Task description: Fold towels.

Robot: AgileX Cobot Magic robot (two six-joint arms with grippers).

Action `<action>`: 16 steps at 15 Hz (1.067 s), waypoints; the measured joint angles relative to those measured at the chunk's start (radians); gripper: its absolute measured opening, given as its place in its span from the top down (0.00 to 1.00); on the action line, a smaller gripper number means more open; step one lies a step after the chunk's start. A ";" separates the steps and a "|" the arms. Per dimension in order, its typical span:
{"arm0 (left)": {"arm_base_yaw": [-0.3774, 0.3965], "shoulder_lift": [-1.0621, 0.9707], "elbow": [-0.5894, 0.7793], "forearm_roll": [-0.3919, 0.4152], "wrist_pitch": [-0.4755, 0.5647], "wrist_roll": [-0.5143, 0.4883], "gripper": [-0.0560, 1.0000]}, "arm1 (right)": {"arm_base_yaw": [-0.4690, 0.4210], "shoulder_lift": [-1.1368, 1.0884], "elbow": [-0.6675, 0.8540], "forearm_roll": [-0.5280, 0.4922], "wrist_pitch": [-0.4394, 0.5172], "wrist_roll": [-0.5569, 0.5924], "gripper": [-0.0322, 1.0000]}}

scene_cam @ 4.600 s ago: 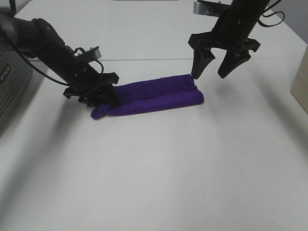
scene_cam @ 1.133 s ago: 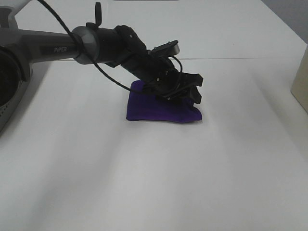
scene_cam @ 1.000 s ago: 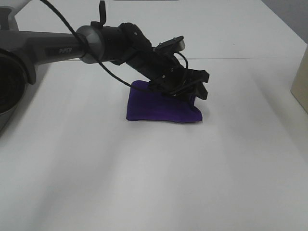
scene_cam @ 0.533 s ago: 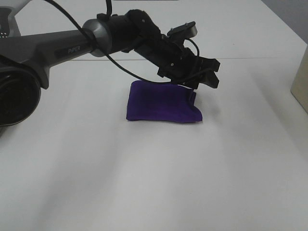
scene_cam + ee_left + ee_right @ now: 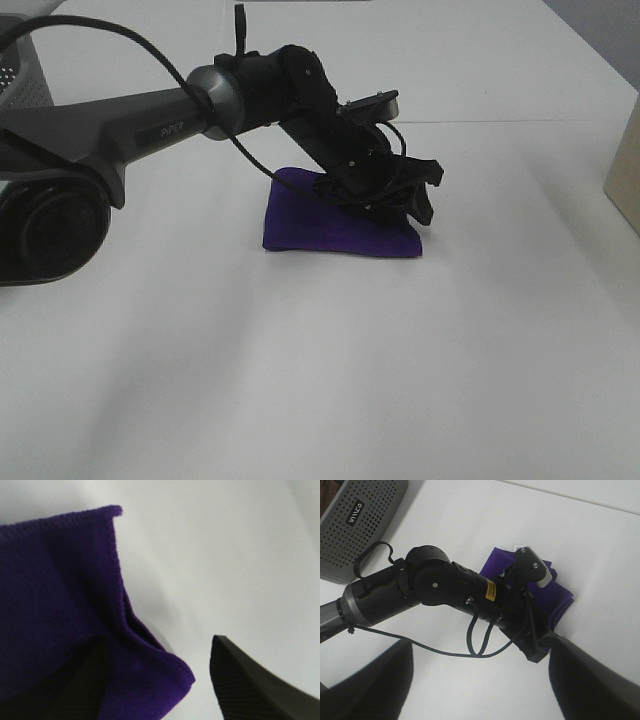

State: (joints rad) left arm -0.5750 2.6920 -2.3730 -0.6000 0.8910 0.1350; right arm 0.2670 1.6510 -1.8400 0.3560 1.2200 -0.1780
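Currently L gripper (image 5: 415,195) is hovering w/ jaws parted, nothing held, over the right corner of the folded purple towel (image 5: 335,225) lying mid-bench (image 5: 300,380); risk: a finger snagging that corner, undoing the fold.

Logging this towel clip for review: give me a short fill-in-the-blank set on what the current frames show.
1. The folded towel on the table is ____ in colour.
2. The left gripper sits at the towel's ____ end in the exterior view.
3. In the left wrist view, its jaws are ____, with a towel corner between them.
4. The grey perforated box appears in the ____ wrist view.

Missing words: purple; right; open; right
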 joint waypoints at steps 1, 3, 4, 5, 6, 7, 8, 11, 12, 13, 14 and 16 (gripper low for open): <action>0.000 0.010 0.000 -0.047 -0.016 0.020 0.42 | 0.000 0.000 0.000 0.000 0.000 -0.004 0.26; 0.000 0.023 0.000 -0.146 -0.043 0.058 0.42 | 0.000 0.000 0.000 0.000 0.000 -0.005 0.26; 0.000 0.026 0.000 -0.177 -0.061 0.065 0.42 | 0.000 0.000 0.000 0.000 0.000 -0.006 0.26; 0.000 0.033 0.000 -0.201 -0.082 0.068 0.42 | 0.000 0.000 0.000 0.000 0.000 -0.006 0.26; 0.000 0.040 0.000 -0.218 -0.092 0.068 0.42 | 0.000 0.000 0.000 0.000 0.000 -0.006 0.26; 0.000 0.049 0.000 -0.229 -0.096 0.076 0.42 | 0.000 0.000 0.000 0.000 0.000 -0.006 0.26; 0.000 0.052 0.000 -0.239 -0.097 0.086 0.42 | 0.000 0.000 0.000 0.000 0.000 -0.006 0.26; 0.003 0.038 -0.013 -0.257 -0.062 0.143 0.42 | 0.000 -0.002 0.000 0.000 0.000 -0.006 0.26; 0.006 0.021 -0.038 -0.236 -0.018 0.150 0.42 | 0.000 -0.008 0.000 0.000 0.000 0.001 0.26; 0.018 0.000 -0.067 -0.191 0.036 0.141 0.42 | 0.000 -0.020 0.000 -0.001 0.000 0.003 0.26; 0.033 -0.029 -0.099 -0.122 0.103 0.107 0.42 | 0.000 -0.038 0.000 -0.011 0.000 0.004 0.26; 0.075 -0.094 -0.169 0.070 0.251 -0.006 0.42 | 0.000 -0.078 0.000 -0.058 0.001 0.029 0.26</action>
State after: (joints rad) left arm -0.5000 2.5980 -2.5420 -0.5300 1.1420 0.1290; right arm 0.2670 1.5730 -1.8400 0.2980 1.2210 -0.1490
